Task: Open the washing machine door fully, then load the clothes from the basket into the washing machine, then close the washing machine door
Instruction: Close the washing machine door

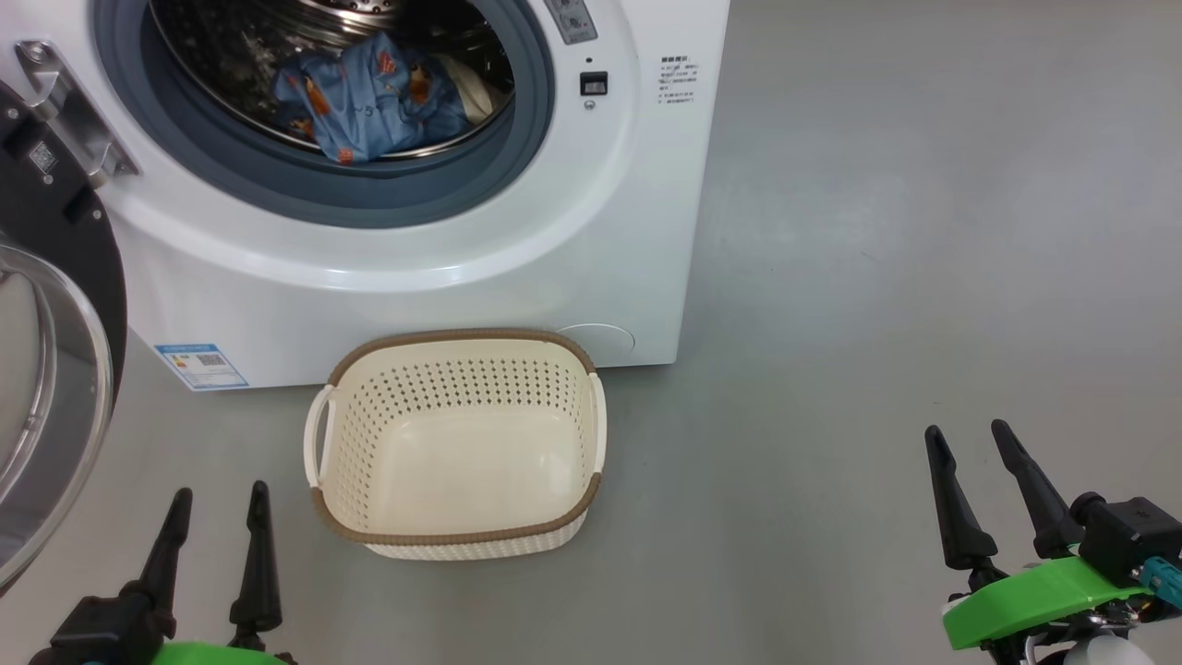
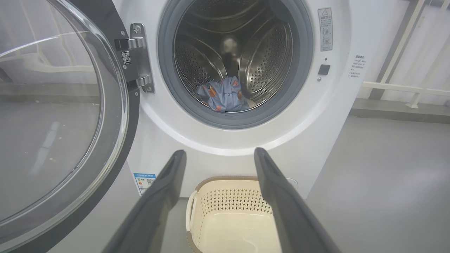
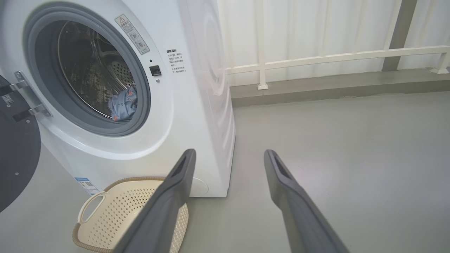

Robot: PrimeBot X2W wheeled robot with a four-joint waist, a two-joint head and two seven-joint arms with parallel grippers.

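The white washing machine [image 1: 517, 268] stands ahead with its door [image 1: 46, 369] swung wide open to the left, glass bowl facing out [image 2: 52, 116]. The clothes [image 1: 369, 102], light blue with orange prints and a cream piece beside them, lie inside the steel drum [image 2: 225, 95] [image 3: 123, 103]. On the floor before the machine sits the cream basket [image 1: 457, 443], holding nothing [image 2: 239, 218] [image 3: 116, 214]. My left gripper [image 1: 217, 503] is open, low at the basket's left, pointing toward the machine [image 2: 218, 156]. To the basket's right, well apart from it, my right gripper [image 1: 970, 439] is open [image 3: 226, 154].
Grey floor [image 1: 877, 277] stretches to the right of the machine. A white railing [image 3: 334, 58] and a low kerb run along the wall behind. The open door's black rim [image 3: 17, 158] takes up the left side.
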